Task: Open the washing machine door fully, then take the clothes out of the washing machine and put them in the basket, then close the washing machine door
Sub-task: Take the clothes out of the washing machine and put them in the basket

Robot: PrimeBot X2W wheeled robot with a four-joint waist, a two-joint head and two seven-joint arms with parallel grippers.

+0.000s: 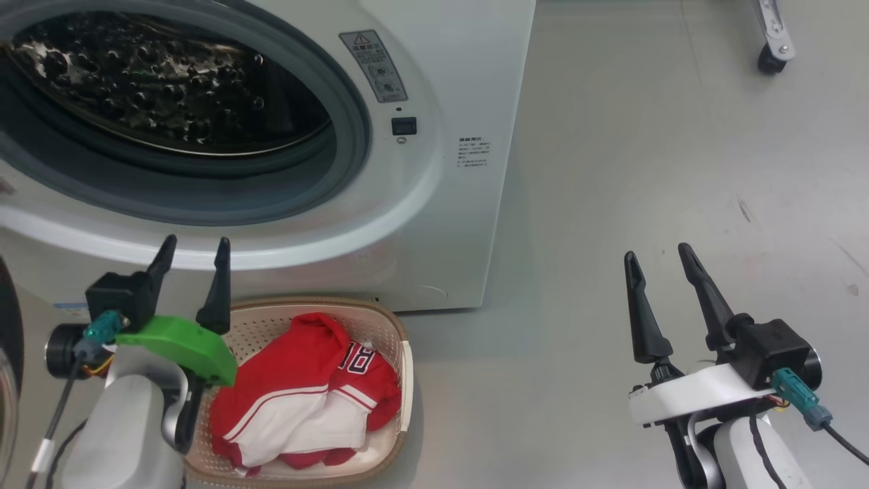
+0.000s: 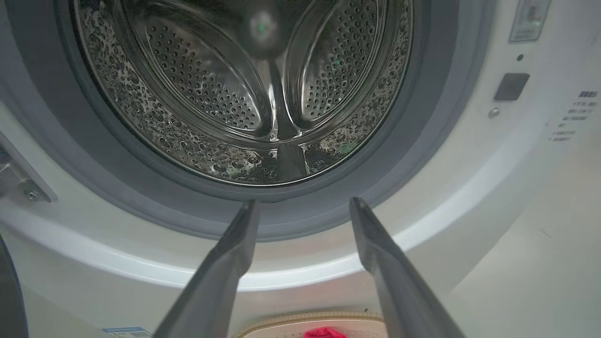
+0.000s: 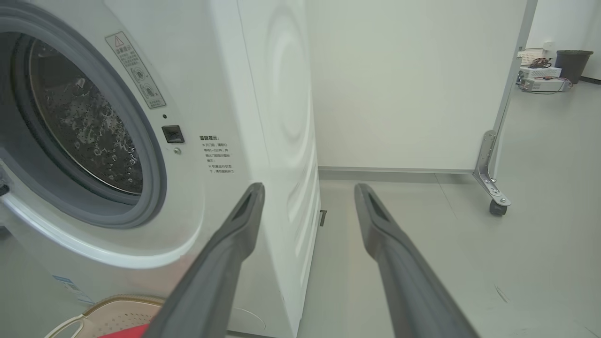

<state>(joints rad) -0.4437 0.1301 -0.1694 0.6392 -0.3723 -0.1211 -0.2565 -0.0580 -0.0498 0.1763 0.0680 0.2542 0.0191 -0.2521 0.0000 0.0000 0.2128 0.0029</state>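
Closing looks like the step left: the washing machine door (image 1: 9, 319) hangs open at the far left edge, so the left gripper (image 1: 196, 240), fingers spread wide and empty, should probably reach left behind the black rim and sweep it round in one smooth arc, clear of the hinge; the drum (image 1: 156, 88) of the washing machine (image 1: 448, 224) looks empty; the basket (image 1: 319, 301) stands against its front, holding the red clothes (image 1: 299, 394); the right gripper (image 1: 657, 250) hovers wide and empty over bare floor.
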